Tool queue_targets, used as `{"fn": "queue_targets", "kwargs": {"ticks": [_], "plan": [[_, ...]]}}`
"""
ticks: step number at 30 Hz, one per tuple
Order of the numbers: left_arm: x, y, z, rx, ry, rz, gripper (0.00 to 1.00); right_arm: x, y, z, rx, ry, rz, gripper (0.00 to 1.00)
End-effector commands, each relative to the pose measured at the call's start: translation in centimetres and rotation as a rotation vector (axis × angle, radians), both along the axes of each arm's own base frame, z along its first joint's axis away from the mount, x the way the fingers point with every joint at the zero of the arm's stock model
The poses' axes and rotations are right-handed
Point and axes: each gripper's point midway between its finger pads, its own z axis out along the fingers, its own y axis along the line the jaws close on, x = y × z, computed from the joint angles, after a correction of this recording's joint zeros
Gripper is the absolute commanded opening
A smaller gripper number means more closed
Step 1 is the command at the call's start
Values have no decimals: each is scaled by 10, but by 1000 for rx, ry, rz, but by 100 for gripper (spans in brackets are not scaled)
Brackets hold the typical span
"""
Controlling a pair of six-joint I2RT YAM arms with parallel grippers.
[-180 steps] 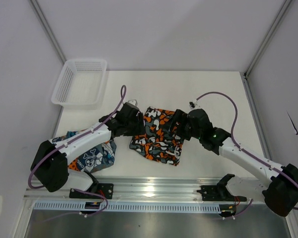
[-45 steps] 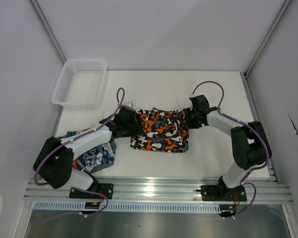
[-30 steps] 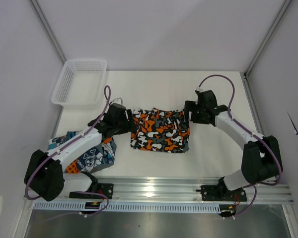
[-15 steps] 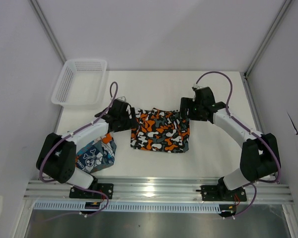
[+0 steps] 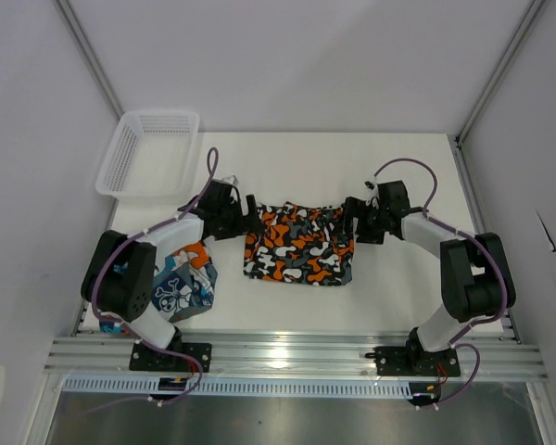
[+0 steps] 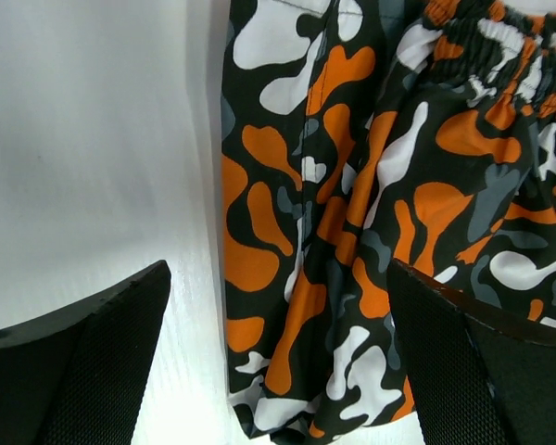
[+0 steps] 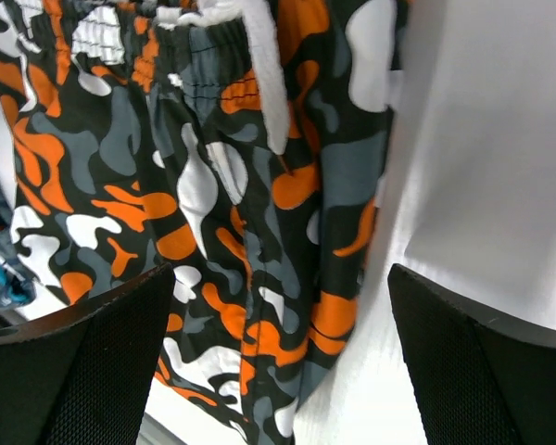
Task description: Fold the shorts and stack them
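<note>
- The camouflage shorts (image 5: 299,245) lie flat in the middle of the table (image 5: 287,167), spread as a rough rectangle with the gathered waistband on the far side.
- The patchwork shorts (image 5: 181,289) sit bunched at the near-left of the table, apart from the camouflage pair and partly under my left arm (image 5: 171,234).
- My left jaws stand wide open at the far-left corner of the camouflage shorts and grip nothing. In the left wrist view the cloth's edge (image 6: 296,241) runs between them on the white surface.
- My right jaws are spread wide too, at the far-right corner, also with nothing in them. The right wrist view shows the waistband and a white drawstring (image 7: 264,74) below them.
- Both arms reach low and inward from their bases, elbows turned out, so the two wrists face each other across the shorts. My right arm (image 5: 463,264) doubles back sharply at the elbow.
- The table is white and plain, closed in by pale walls with metal frame posts; a metal rail (image 5: 287,352) runs along the near edge.
- A white mesh basket (image 5: 157,115) stands at the far-left corner, well apart from both pairs.
- Bare table lies beyond the waistband and to the right of the camouflage shorts.
</note>
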Motion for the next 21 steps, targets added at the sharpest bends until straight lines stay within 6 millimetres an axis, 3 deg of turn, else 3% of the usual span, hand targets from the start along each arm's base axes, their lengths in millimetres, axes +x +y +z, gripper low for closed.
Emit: {"fn": "queue_targets", "kwargs": {"ticks": [1,8,21], "plan": [[15,-13,5,-36,-18,-60,99,9,14,6,81,-40,35,99],[9,-19,-16,-37,74,-91,99,6,13,-12,62,18,32,93],[1,-37,-5,-125,18,-169,88,1,27,-20,140,39,63,76]]}}
